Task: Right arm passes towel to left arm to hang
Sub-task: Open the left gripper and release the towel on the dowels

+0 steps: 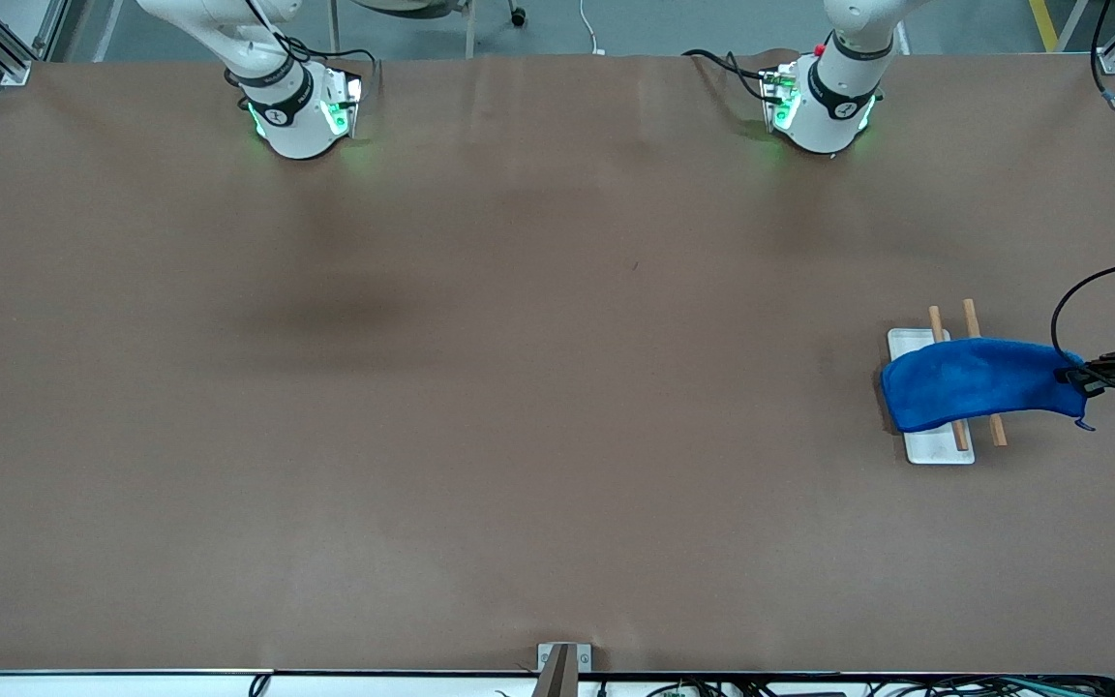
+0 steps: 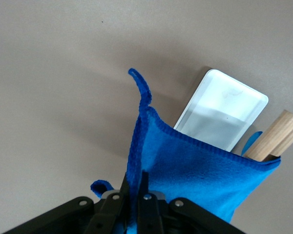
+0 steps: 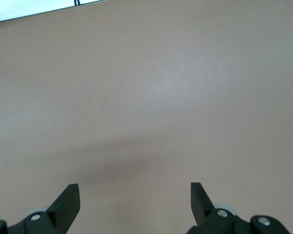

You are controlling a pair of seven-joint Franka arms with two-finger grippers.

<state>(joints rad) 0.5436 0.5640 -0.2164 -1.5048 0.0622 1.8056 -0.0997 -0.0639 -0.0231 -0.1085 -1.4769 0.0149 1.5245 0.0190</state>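
While the towel (image 1: 979, 382) lies draped over the wooden rack (image 1: 966, 373) on its white tray (image 1: 940, 450) near the desk's left-arm edge, the left gripper (image 1: 1078, 378) pinches its hem corner. If those fingers part unevenly, the cloth could drag off the rails. The right gripper (image 3: 135, 197), wide open and empty, waits above bare desk.

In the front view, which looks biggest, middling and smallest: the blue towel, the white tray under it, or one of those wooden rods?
1. Towel, draped over the rods, held at one end by the left gripper.
2. Tray, partly hidden by the towel.
3. Rod; the two rods look alike, both partly covered.
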